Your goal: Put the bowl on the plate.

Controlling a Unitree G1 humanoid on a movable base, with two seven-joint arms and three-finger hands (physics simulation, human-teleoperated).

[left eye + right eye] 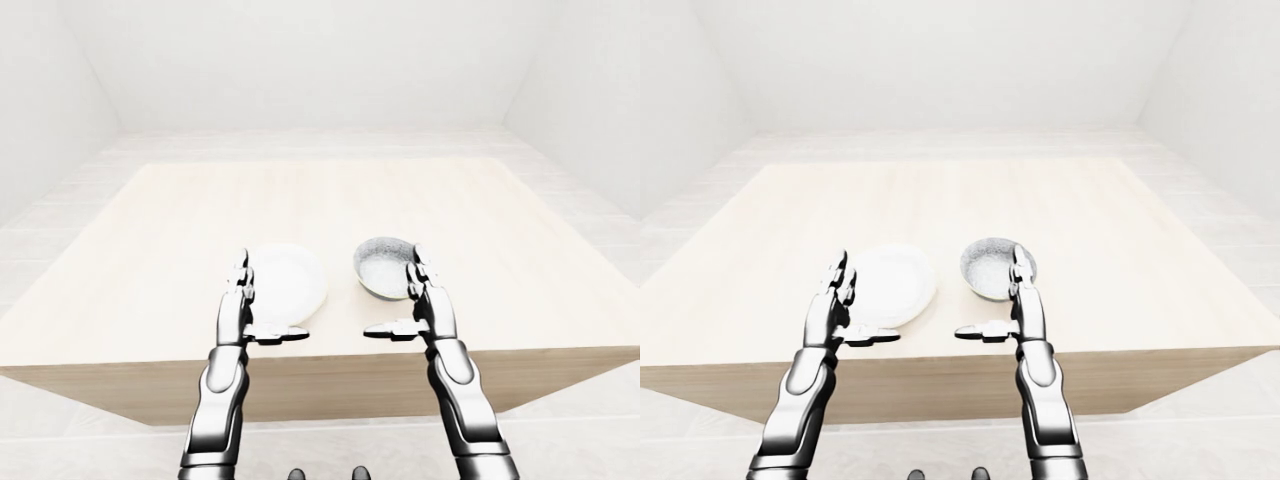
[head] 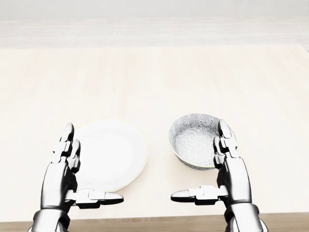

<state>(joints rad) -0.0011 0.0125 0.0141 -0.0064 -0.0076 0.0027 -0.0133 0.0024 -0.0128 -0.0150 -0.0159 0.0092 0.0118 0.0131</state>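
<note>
A grey patterned bowl (image 2: 195,139) stands upright on the light wooden table (image 2: 154,77), right of centre in the head view. A white plate (image 2: 110,153) lies flat to its left, with a small gap between them. My right hand (image 2: 207,169) is open, its fingers raised along the bowl's right rim and its thumb stretched left below the bowl. My left hand (image 2: 82,174) is open too, at the plate's lower left edge, thumb pointing right over the plate's bottom rim. Neither hand holds anything.
The table's near edge (image 1: 320,358) runs just under both wrists. Beyond the dishes the tabletop (image 1: 330,200) stretches toward white walls. Pale tiled floor (image 1: 60,210) surrounds the table.
</note>
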